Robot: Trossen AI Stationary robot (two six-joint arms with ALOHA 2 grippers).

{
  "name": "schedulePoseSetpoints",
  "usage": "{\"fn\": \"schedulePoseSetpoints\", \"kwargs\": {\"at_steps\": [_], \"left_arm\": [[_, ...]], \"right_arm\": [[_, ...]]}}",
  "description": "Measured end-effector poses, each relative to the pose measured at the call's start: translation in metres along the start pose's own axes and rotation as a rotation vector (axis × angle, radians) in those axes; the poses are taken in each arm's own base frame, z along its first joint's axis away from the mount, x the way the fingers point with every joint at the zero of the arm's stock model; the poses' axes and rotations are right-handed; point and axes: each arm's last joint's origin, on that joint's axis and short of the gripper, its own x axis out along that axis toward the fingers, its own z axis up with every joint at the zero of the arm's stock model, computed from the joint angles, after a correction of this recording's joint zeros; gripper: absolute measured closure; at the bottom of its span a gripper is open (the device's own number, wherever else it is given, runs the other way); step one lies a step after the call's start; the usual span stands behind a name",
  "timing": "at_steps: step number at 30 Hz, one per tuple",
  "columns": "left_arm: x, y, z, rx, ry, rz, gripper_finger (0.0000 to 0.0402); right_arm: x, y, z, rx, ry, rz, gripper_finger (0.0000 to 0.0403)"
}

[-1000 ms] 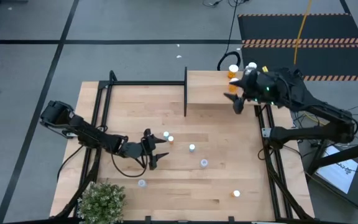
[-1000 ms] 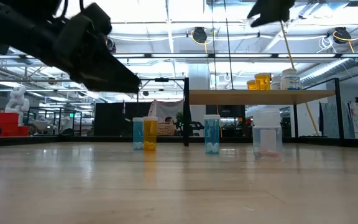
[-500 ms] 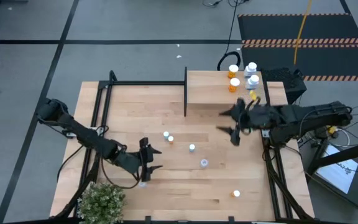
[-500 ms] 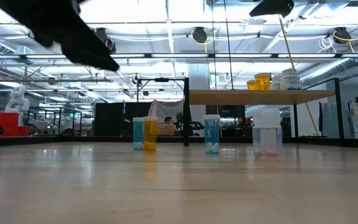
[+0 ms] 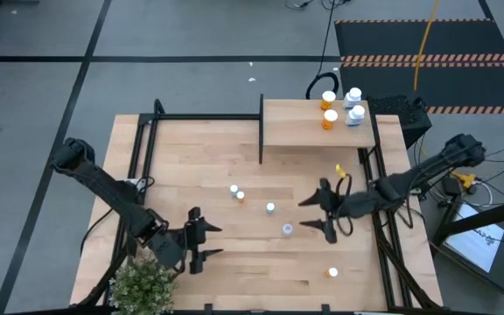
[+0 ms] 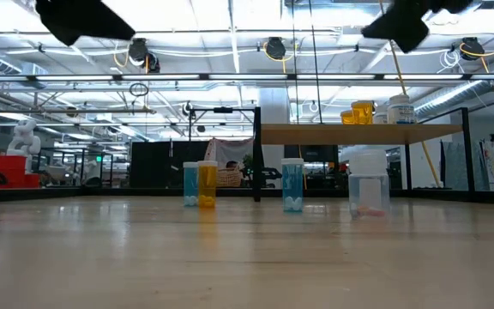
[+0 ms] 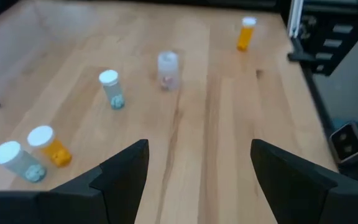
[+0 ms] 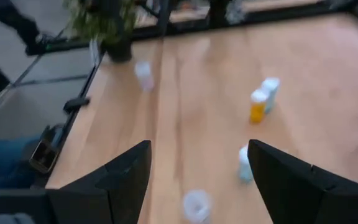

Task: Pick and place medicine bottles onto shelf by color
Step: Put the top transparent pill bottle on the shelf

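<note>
Hovering above the table (image 5: 234, 157), the left gripper (image 5: 201, 244) and right gripper (image 5: 319, 214) are both spread wide, holding nothing; bottle labels are unreadable.

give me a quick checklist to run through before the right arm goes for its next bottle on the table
1. Right gripper open and empty: ok, jaws spread above the table.
2. Nearest target free: ok, the clear bottle stands upright with space around it.
3. Left gripper out of the way: ok, open near the plant, apart from the right arm.
4. Room on the shelf: ok, four bottles sit at its right end, the rest is bare.
5. Colour of the target: cannot tell for sure, it looks clear or pale.
</note>
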Motion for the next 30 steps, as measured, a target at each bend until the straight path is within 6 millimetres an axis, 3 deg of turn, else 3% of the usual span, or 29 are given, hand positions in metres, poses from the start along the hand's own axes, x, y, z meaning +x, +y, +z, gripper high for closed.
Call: {"fn": "schedulePoseSetpoints", "kwargs": {"at_steps": [14, 30], "left_arm": [[0.020, -0.020, -0.009, 0.017, -0.080, -0.027, 0.0122], [0.032, -0.025, -0.021, 0.108, -0.056, -0.009, 0.0122]], "right_arm": [[0.043, 0.047, -0.047, 0.025, 0.135, 0.013, 0.0140], [0.066, 0.048, -0.071, -0.067, 0.163, -0.141, 0.0140]]}}
